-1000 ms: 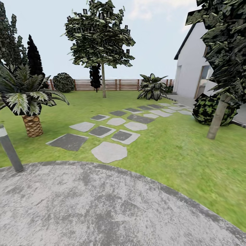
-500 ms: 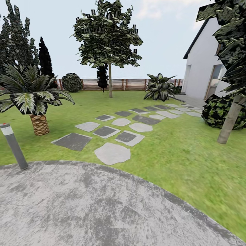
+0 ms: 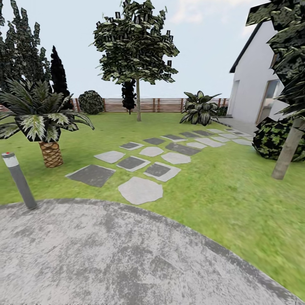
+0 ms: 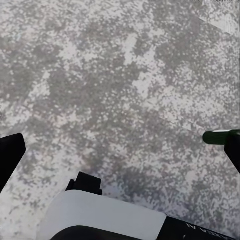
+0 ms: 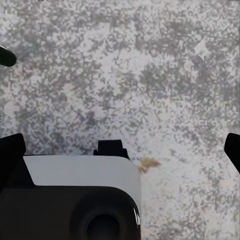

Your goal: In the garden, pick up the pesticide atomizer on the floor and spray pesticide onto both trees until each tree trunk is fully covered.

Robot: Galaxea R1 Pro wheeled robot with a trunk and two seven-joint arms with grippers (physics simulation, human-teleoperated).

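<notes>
We saw mottled grey paving [image 3: 127,258], a bright green lawn [image 3: 220,190], and light and dark grey stepping stones [image 3: 140,189]. The slatted fence [image 3: 161,105] was brown, the house wall [image 3: 250,93] white. The palm trunk [image 3: 51,153] was scaly tan, the tree trunk [image 3: 288,152] grey-brown.

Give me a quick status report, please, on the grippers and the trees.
Left gripper and right gripper open, empty, over grey pavement. Far tree across lawn; near tree trunk at right. Bollard light at pavement edge, left.
</notes>
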